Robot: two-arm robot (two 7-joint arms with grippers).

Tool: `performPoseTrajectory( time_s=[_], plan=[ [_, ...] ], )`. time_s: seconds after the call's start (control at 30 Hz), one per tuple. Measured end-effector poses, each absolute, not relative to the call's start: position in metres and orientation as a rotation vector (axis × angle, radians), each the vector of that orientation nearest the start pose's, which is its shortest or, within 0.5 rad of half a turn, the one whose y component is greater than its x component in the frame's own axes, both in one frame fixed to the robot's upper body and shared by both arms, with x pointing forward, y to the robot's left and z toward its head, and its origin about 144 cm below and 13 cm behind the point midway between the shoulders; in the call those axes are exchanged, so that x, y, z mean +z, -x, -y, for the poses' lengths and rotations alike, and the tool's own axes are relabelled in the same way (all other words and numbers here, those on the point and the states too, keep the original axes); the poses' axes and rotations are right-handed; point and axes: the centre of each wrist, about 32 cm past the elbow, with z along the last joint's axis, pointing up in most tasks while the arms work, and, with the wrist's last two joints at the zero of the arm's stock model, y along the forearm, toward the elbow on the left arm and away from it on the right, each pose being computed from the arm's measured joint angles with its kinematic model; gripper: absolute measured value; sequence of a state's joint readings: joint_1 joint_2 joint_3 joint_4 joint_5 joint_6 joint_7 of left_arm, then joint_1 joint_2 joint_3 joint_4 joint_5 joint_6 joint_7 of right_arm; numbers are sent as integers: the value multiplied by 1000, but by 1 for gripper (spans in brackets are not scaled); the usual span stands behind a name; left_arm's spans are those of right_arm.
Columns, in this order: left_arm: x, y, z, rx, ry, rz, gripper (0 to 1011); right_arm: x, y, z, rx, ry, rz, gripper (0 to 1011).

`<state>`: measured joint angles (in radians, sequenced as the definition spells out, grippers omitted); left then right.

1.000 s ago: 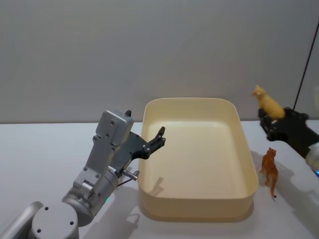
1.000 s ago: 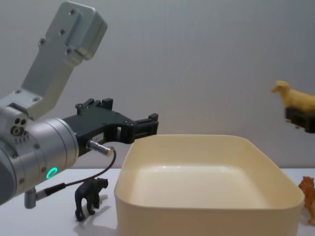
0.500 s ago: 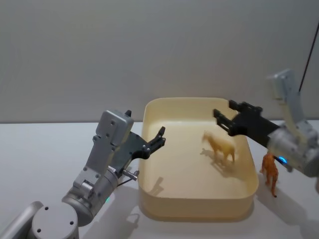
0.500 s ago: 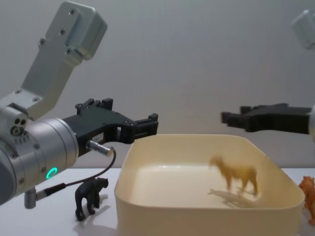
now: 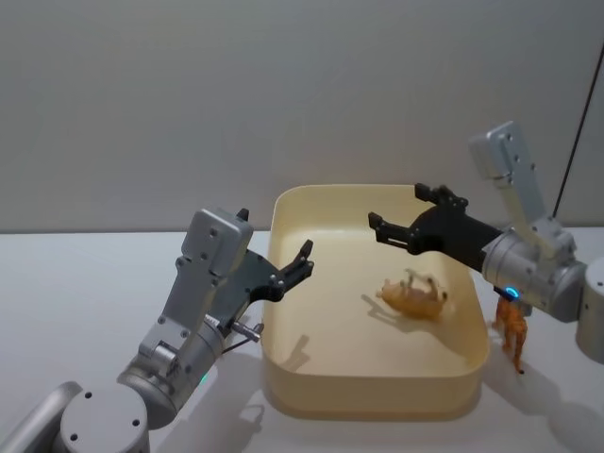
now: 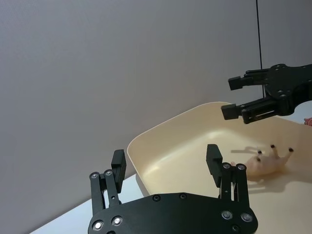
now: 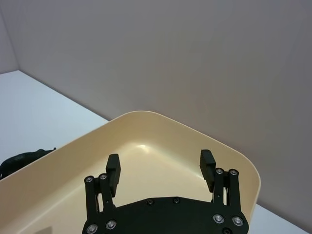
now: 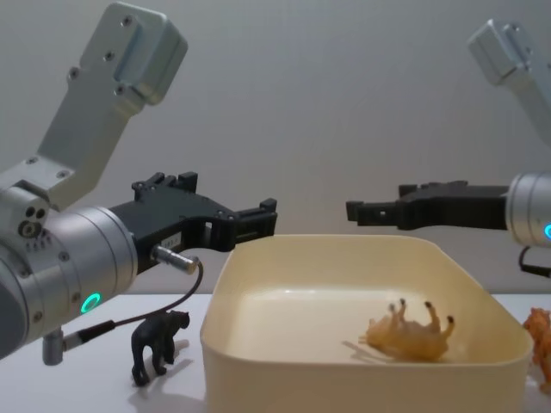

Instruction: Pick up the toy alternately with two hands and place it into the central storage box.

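Note:
A tan toy animal (image 5: 412,297) lies tipped over with its legs up on the floor of the cream-yellow storage box (image 5: 368,392), toward its right side. My right gripper (image 5: 396,209) hovers open and empty above the box, over the toy (image 8: 409,331) and apart from it. My left gripper (image 5: 300,262) hangs open and empty just above the box's left rim. The left wrist view has the toy (image 6: 263,163) beyond the left gripper (image 6: 165,158). The right wrist view has the right gripper (image 7: 160,161) over the box (image 7: 146,114).
An orange toy animal (image 5: 512,326) stands on the white table just right of the box. A black toy animal (image 8: 157,344) stands on the table left of the box, under my left arm. A plain grey wall runs behind the table.
A second ago my right gripper held the tan toy up at the right. It swung left over the box and let go; the toy landed and toppled legs up. Left arm still.

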<state>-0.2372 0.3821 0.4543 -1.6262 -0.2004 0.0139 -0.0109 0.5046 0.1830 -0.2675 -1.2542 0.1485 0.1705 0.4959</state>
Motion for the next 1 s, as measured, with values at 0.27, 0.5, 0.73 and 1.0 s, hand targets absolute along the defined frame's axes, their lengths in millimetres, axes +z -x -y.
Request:
performPoseTrajectory(
  time_s=[0.27, 0.5, 0.73, 1.0],
  plan=[
    [1204, -492, -198, 1124, -61, 268, 1002, 1230, -571, 237, -965, 122, 50, 1001],
    [1204, -492, -198, 1124, -61, 268, 1002, 1230, -538, 263, -1046, 106, 32, 1001],
    [1204, -492, -198, 1124, -61, 268, 1002, 1228, -513, 280, -1093, 112, 9, 1001],
    [1204, -492, -198, 1124, -61, 268, 1002, 1220, -490, 294, -1131, 143, -34, 1001]
  ],
)
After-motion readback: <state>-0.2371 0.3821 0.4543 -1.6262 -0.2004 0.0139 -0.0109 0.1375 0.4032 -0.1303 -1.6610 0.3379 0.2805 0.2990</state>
